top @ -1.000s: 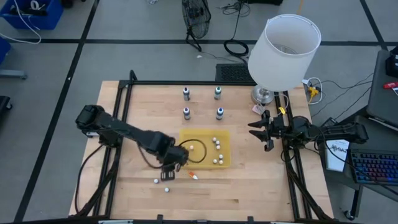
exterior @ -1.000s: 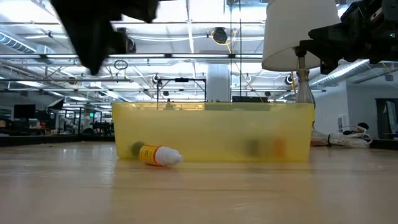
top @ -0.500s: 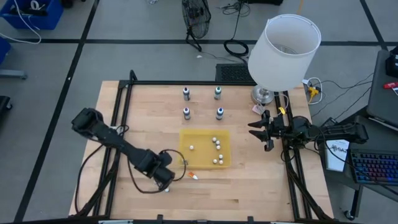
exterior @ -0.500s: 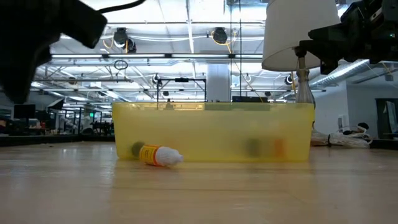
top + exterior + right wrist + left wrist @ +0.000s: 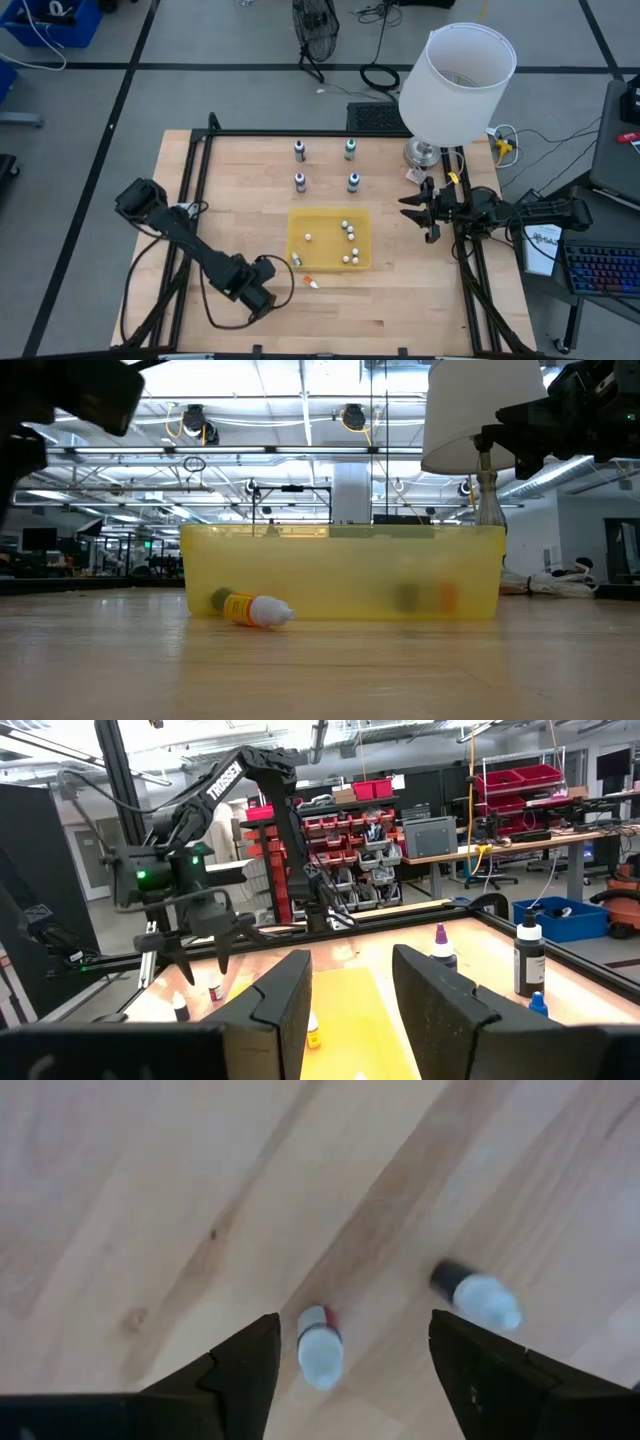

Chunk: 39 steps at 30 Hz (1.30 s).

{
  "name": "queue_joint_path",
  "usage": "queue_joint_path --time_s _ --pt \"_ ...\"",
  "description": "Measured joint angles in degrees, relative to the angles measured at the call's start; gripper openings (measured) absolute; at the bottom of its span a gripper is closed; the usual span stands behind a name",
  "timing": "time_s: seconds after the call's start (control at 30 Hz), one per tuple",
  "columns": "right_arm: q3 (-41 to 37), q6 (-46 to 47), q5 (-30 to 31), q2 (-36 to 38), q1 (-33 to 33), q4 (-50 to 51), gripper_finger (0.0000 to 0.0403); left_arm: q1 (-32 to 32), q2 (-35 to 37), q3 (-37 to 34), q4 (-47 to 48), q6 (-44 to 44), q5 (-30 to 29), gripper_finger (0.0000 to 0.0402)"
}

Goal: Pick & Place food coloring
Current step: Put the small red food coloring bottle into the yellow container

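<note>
Several food coloring bottles stand upright at the far side of the table, among them one at the far left and one at the near right. An orange one lies on its side just near of the yellow tray. My left gripper hangs open, pointing down, over the near left of the table. A small red, white-capped bottle stands between its fingers, untouched, and a dark one stands just outside them. My right gripper waits open, level, at the right edge.
The tray holds several small white-topped things. A lamp with a white shade stands at the far right corner. A black frame edges the table. Bare wood lies near of the tray.
My left gripper has gone from the tray's near left corner toward the table's near left, sinking and rolling about its own line, and now hangs over the two small bottles there. The bottles and the tray have kept their places.
</note>
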<state>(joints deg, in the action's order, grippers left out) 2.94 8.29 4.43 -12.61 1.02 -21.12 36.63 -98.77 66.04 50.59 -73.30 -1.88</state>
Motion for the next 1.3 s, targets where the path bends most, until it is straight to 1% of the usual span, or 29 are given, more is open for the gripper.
queue_joint_path --time_s 0.2,0.73,1.0,1.3 --pt "0.0 0.0 0.0 0.0 0.0 0.0 0.013 0.8 -3.3 0.0 -0.8 1.3 3.7 0.0228" --pt "0.0 0.0 0.0 0.0 0.0 0.0 0.013 2.0 -3.8 0.0 -0.7 0.5 3.4 0.0174" --pt "0.0 0.0 0.0 0.0 0.0 0.0 0.013 2.5 -3.8 0.0 -0.7 0.4 2.9 0.0157" --pt "0.0 0.0 0.0 0.0 0.0 0.0 0.013 2.5 -3.8 0.0 -0.7 2.2 1.9 0.014"
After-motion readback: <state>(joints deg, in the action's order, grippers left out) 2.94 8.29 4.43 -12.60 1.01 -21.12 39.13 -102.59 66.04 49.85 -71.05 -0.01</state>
